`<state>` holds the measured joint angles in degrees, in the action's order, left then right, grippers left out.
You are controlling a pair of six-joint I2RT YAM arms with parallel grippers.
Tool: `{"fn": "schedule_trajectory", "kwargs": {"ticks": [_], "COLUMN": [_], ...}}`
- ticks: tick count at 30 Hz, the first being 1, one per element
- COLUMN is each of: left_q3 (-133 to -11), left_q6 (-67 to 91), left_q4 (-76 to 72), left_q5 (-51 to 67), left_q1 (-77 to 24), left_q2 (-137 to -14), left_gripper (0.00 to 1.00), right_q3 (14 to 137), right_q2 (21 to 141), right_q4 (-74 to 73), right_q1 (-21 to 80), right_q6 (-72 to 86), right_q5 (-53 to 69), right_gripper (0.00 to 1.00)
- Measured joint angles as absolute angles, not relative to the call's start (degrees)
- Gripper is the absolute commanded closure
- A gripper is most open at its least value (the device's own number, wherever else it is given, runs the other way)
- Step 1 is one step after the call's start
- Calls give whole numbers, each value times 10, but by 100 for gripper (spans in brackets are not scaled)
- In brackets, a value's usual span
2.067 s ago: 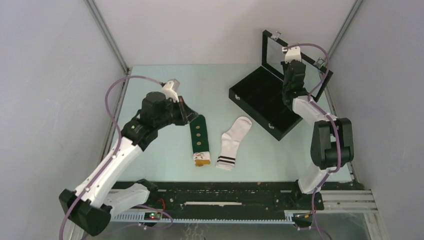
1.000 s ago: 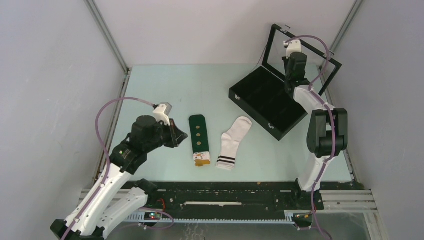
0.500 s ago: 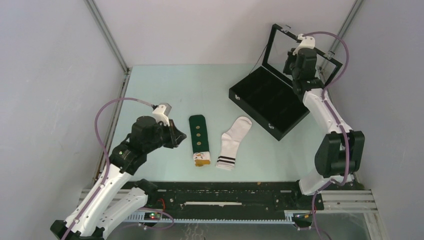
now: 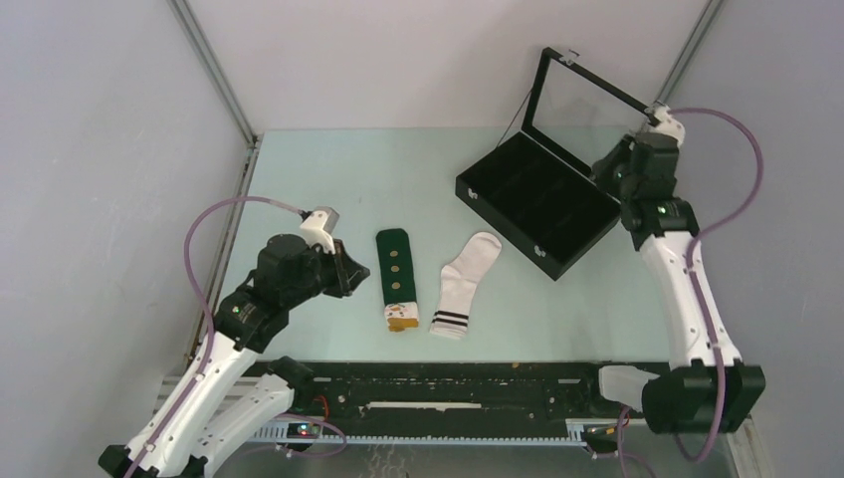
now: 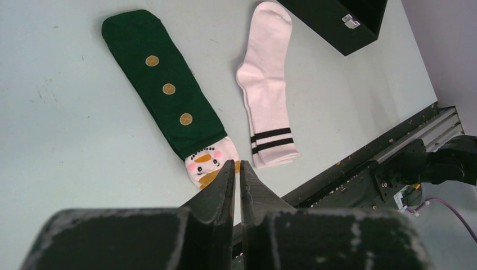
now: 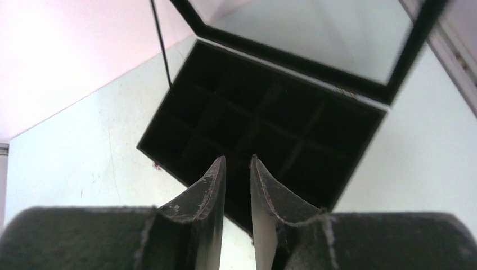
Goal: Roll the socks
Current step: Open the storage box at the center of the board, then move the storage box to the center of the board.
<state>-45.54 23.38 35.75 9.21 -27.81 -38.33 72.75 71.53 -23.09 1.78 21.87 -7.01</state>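
Observation:
The dark green sock (image 4: 395,271) with tan dots and a white-orange snowman end lies flat on the table. It also shows in the left wrist view (image 5: 169,93). The white sock (image 4: 466,281) with two black cuff stripes lies just right of it, also in the left wrist view (image 5: 265,84). My left gripper (image 4: 358,271) is shut and empty, hovering left of the green sock; its tips (image 5: 237,164) sit over the snowman end. My right gripper (image 4: 603,171) is empty at the box's right side, jaws slightly apart (image 6: 237,160).
A black compartment box (image 4: 532,204) stands at the back right with its glass lid (image 4: 597,110) raised. It fills the right wrist view (image 6: 259,124), and its corner shows in the left wrist view (image 5: 337,22). A black rail (image 4: 448,383) runs along the near edge.
My right arm has swung away from the raised lid, out to the right and lower, beside the box. The left arm has barely moved. The socks lie as before.

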Motion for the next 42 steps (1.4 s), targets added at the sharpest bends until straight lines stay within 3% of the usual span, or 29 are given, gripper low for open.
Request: {"fn": "schedule_trajectory", "kwargs": {"ticks": [4, 7, 12, 21, 31, 42], "left_q3": [-455, -455, -452, -437, -435, -435], "left_q6": [233, 230, 225, 224, 223, 220], "left_q4": [357, 357, 358, 368, 381, 397], "left_q5": [93, 93, 85, 57, 38, 27], "left_q1": [-278, -278, -278, -278, -278, -278], "left_q2": [-374, -368, -361, -347, -339, -337], "left_gripper": [86, 80, 70, 30, 5, 3], "right_q3": [675, 618, 531, 449, 445, 445], "right_q2": [655, 630, 608, 611, 665, 727], "right_q4": [-279, -294, -326, -335, -319, -282], "right_q1": [-27, -34, -33, -25, 37, 43], "right_q6": [258, 276, 305, 351, 416, 475], "right_q5": [-27, -8, -15, -51, -110, -154], "right_gripper": [69, 62, 61, 45, 41, 46]}}
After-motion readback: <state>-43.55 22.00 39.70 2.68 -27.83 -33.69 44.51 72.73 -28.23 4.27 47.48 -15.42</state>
